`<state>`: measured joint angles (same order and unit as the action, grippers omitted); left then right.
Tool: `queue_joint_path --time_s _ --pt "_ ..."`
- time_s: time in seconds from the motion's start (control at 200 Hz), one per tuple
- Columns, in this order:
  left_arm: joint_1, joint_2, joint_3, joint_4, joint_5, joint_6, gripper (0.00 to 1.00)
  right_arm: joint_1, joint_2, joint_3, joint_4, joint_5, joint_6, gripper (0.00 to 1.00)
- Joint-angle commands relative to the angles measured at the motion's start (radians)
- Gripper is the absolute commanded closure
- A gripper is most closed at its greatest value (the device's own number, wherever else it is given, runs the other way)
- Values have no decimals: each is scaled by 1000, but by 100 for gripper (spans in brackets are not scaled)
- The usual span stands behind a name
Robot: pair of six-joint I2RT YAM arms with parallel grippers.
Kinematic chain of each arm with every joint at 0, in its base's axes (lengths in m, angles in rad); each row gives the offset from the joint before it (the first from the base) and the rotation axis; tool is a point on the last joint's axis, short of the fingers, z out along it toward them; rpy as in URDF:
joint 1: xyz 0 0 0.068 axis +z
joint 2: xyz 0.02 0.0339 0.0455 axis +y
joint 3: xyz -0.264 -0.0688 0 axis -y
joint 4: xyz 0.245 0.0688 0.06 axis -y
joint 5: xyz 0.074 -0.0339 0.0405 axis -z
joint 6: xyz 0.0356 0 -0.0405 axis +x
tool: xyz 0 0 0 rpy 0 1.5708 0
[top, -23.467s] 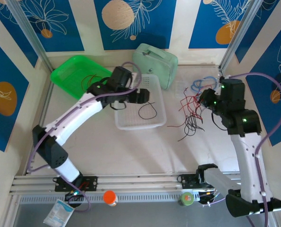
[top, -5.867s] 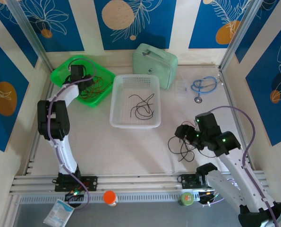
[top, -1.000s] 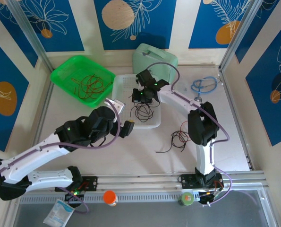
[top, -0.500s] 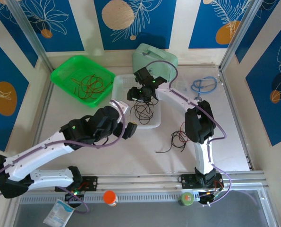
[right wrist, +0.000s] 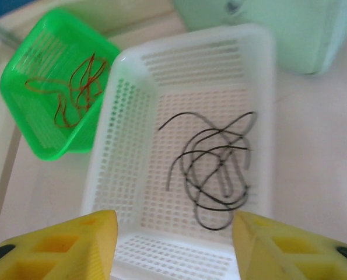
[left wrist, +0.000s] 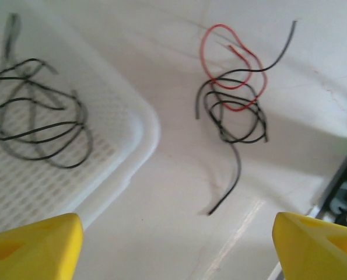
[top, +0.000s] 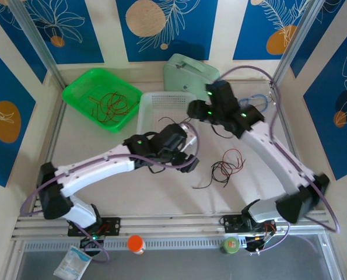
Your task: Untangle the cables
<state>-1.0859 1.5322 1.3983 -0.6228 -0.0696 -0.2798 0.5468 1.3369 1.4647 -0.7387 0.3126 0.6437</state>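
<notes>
A small tangle of red and black cables (top: 224, 166) lies on the table right of centre; the left wrist view shows this tangle (left wrist: 234, 99) ahead of my fingers. My left gripper (top: 189, 163) (left wrist: 176, 251) hovers open just left of it, with nothing between the yellow fingertips (left wrist: 36, 245). Several black cables (right wrist: 217, 169) (left wrist: 36, 116) lie loose in the white basket (right wrist: 179, 256) (top: 144, 114). Red cables (top: 108, 104) (right wrist: 74, 90) rest in the green basket (top: 80, 87). My right gripper (top: 192, 109) (right wrist: 176, 248) hangs open over the white basket's right side, holding nothing.
A mint-green zip case (top: 190, 71) (right wrist: 278, 29) stands behind the white basket. A light-blue stethoscope lies at the back right, partly behind the right arm. The left arm crosses the white basket's front edge. Metal rails run along the near edge.
My right gripper has opened and pulled back to the right from over the white basket, leaving black cables in it. The left arm has swung right toward the tangle on the table.
</notes>
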Motion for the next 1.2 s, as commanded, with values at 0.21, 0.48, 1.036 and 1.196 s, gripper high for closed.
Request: queue_joint_path --time_s 0.21,0.48,1.036,1.196 --pt "-34 383 309 40 199 49 32 -227 -416 -228 -176 34 30 46" --pt "-34 653 567 -79 273 131 55 -334 -541 -258 -272 -5 -6 46" --pt "-35 842 694 -162 70 183 57 -360 -566 -276 -277 -50 -9 47" --pt "-34 862 696 -167 70 186 58 -361 -568 -276 -273 -59 -9 47"
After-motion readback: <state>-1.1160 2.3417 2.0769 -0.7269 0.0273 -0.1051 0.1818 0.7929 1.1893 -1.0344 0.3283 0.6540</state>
